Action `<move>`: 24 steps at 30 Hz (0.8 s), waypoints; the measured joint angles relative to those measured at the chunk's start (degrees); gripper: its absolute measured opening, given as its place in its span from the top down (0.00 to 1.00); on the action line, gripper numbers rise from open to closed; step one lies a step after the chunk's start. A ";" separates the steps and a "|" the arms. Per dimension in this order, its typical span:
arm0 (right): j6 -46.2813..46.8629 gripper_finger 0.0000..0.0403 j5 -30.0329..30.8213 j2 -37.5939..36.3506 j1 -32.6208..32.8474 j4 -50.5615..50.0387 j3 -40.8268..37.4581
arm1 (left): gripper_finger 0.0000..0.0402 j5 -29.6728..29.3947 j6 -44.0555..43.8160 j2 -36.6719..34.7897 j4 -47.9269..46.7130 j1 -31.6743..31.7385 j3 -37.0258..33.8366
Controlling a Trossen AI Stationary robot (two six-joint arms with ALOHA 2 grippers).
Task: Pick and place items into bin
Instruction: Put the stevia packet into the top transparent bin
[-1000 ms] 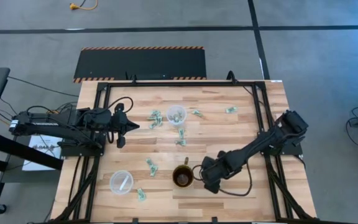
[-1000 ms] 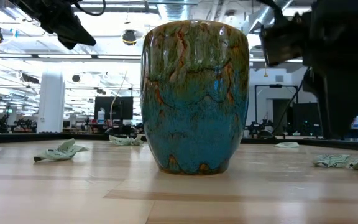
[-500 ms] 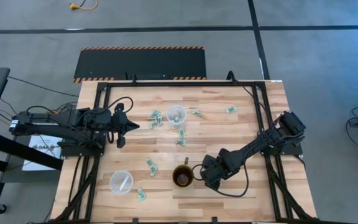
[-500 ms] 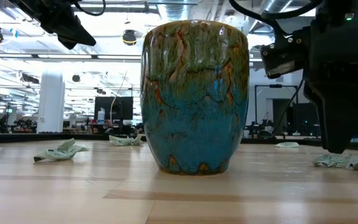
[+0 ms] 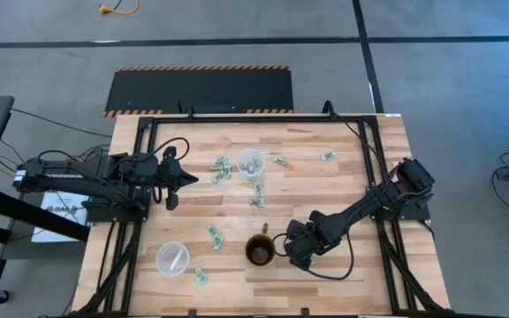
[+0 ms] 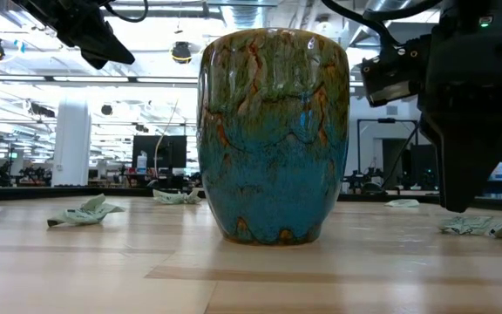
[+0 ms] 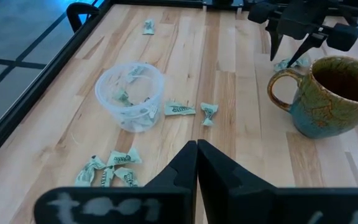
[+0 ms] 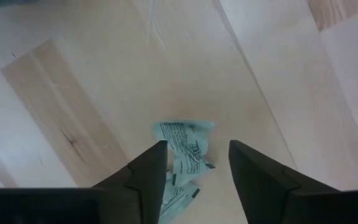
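Small pale green-and-white wrappers lie scattered on the wooden table [image 5: 325,190]. One wrapper [image 8: 185,149] lies flat on the wood between the fingers of my open right gripper [image 8: 197,158], which points down at it just right of the mug [image 5: 259,252]. In the low view the right gripper [image 6: 457,196] hangs just above the table, with wrappers [image 6: 486,225] close by. My left gripper [image 5: 179,179] is shut and waits in the air over the table's left part. A clear cup [image 7: 131,93] holds a few wrappers.
The brown-and-blue glazed mug [image 6: 273,131] stands close to the left of the right gripper. A second clear cup [image 5: 172,258] stands near the table's near left corner. More wrappers lie around the far clear cup [image 5: 251,162] and by the far right edge [image 5: 328,156].
My right gripper has come down toward the table beside the mug, over the wrapper, and has shifted slightly toward the mug. The left arm and the objects have kept still.
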 joint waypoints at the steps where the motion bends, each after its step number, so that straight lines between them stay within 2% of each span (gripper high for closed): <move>1: 0.00 0.60 0.00 0.27 0.00 0.07 0.01 | 1.00 0.01 0.00 0.00 0.00 0.02 0.00; 10: -0.04 0.62 -0.66 3.49 0.48 2.35 0.17 | 1.00 -0.01 0.02 0.01 -0.25 0.01 0.00; 18: -0.05 0.63 -0.69 3.54 0.74 2.14 0.17 | 1.00 -0.02 0.01 0.01 -1.44 0.02 -0.02; 24: -0.07 0.71 -0.44 3.54 0.68 2.16 0.17 | 1.00 0.01 0.00 0.02 -1.70 0.00 -0.02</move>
